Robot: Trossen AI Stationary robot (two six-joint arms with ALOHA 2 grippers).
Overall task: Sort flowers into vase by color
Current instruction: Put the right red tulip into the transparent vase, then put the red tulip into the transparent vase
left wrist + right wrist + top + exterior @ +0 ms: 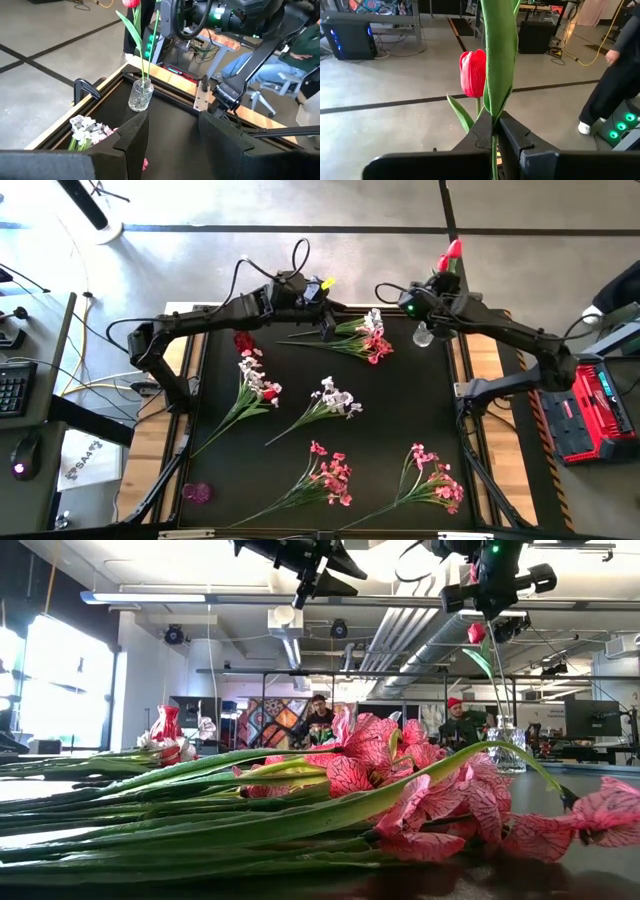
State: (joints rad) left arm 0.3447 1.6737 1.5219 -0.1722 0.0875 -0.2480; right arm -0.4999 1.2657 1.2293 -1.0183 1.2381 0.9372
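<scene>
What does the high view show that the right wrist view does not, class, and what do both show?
Only the high view shows the flowers lying on the black mat: white sprays, pink sprays, a glass vase at the mat's far right corner, and the left gripper hovering near a spray.

Only the right wrist view shows the right fingers shut on the green stem, and a person's legs on the floor beyond.

Both show the red tulip held by the right gripper.

Clear, glossy glass vase [141, 95] on matt black table [400, 400] with wooden edging.
</scene>
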